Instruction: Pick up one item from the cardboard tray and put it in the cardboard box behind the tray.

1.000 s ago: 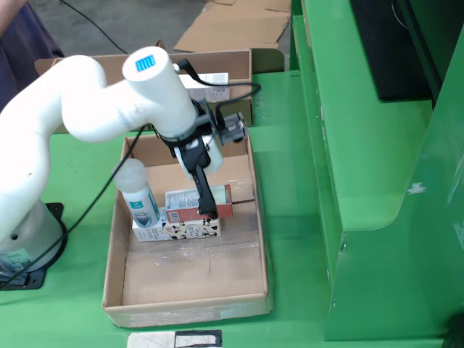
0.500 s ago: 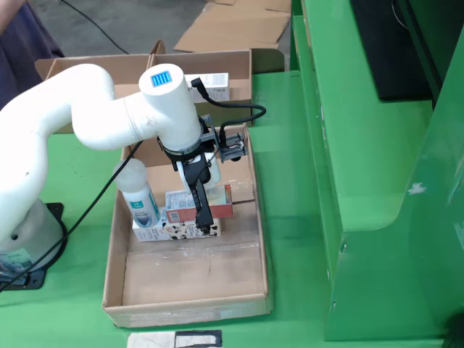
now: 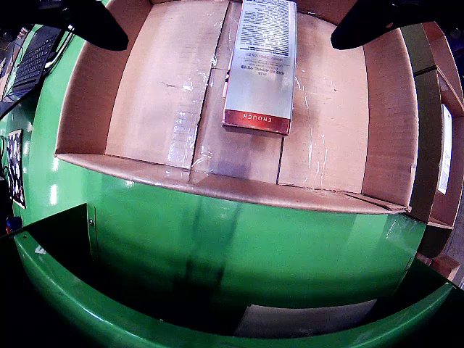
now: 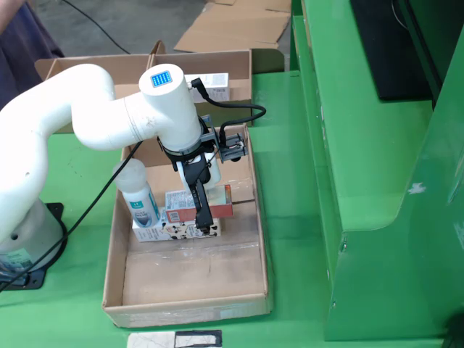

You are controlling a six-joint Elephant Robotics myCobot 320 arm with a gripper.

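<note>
The end effector (image 4: 205, 221) hung with its jaws spread and empty over the red-ended carton (image 3: 259, 64), which lay flat at the top centre of the wrist view inside the cardboard tray (image 4: 116, 290). It looked light, stiff and slick, best pinched across its narrow sides. I counted three items: that carton, a cow-print carton (image 4: 174, 230) and one white bottle (image 4: 138, 190), with the cardboard box (image 4: 239, 69) in the upper part of the fixed view.

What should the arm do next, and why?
Probably lower the open tool around the red-ended carton. In the wrist view its two dark fingers stand open on either side of the carton, and the side view shows the tool still above the carton.
</note>
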